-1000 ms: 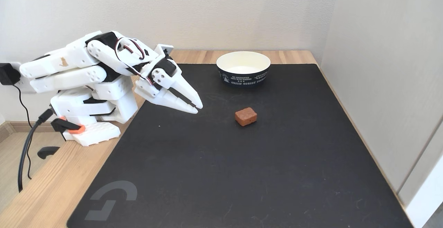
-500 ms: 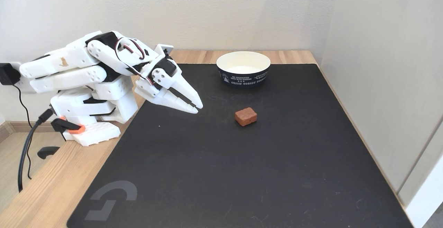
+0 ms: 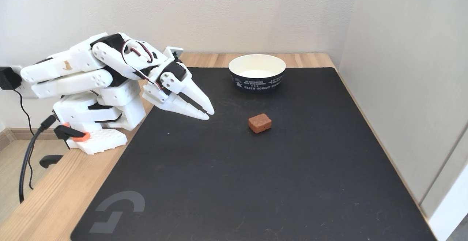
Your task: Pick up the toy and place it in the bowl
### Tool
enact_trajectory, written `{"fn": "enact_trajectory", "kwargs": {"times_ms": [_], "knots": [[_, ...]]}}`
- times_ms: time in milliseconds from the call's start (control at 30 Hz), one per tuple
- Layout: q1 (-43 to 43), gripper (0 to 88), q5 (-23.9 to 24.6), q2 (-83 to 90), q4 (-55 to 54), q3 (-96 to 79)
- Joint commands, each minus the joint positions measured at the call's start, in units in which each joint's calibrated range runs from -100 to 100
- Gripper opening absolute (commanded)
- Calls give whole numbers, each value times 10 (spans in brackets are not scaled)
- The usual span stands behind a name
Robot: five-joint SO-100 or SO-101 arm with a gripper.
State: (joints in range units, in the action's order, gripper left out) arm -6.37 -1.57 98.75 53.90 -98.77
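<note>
Progress toward the placement, read from left to right in the fixed view. White plastic five-joint arm point(image 3: 84, 83), folded low over its base at the left edge of the wooden tabletop point(image 3: 55, 197), with black cables trailing off the side. Its fingers point(image 3: 208, 113) point down and to the right, tips drawn nearly together with just a thin dark slit between them, and nothing held; they hang above the left part of the black rectangular mat point(image 3: 256, 182) that covers most of the tabletop.

To the right of the fingers and a little nearer the camera, apart from them, lies the small reddish-brown block-shaped toy point(image 3: 260, 123), flat on the mat and untouched. Farther right of the fingers and behind the toy, toward the wall, stands the round paper bowl point(image 3: 257, 72), cream-white inside, dark navy outside with white lettering; its interior appears empty as far as this angle shows. Toy and bowl are well apart from one another, with bare mat between them.

Judged from this layout, no step of the task is complete. The toy has not been grasped, lifted or carried. What remains is the whole sequence: spreading the fingers, bringing them rightward and down over the toy, closing on it, raising it, carrying it back toward the bowl, and releasing it inside the rim.
</note>
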Motion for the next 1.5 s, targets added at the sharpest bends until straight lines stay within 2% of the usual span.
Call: {"fn": "enact_trajectory", "kwargs": {"times_ms": [0, 333, 400, 500, 533, 567, 833, 967, 1100, 1167, 1300, 1467], "knots": [[-3, 30, 4, 8, 2, -7], [1, 32, 5, 8, 2, -7], [1, 98, 5, 8, 2, -7], [3, 287, 1, 8, 5, -7], [11, 388, 0, 8, 5, -7], [13, 416, 0, 8, 5, -7], [13, 419, 8, 1, 11, 7], [13, 420, 65, -8, 88, 83], [20, 420, 120, -123, 148, 225], [44, 420, 147, -229, 173, 331], [52, 426, 167, -378, 193, 478], [52, 426, 250, -644, 250, 706]]}}
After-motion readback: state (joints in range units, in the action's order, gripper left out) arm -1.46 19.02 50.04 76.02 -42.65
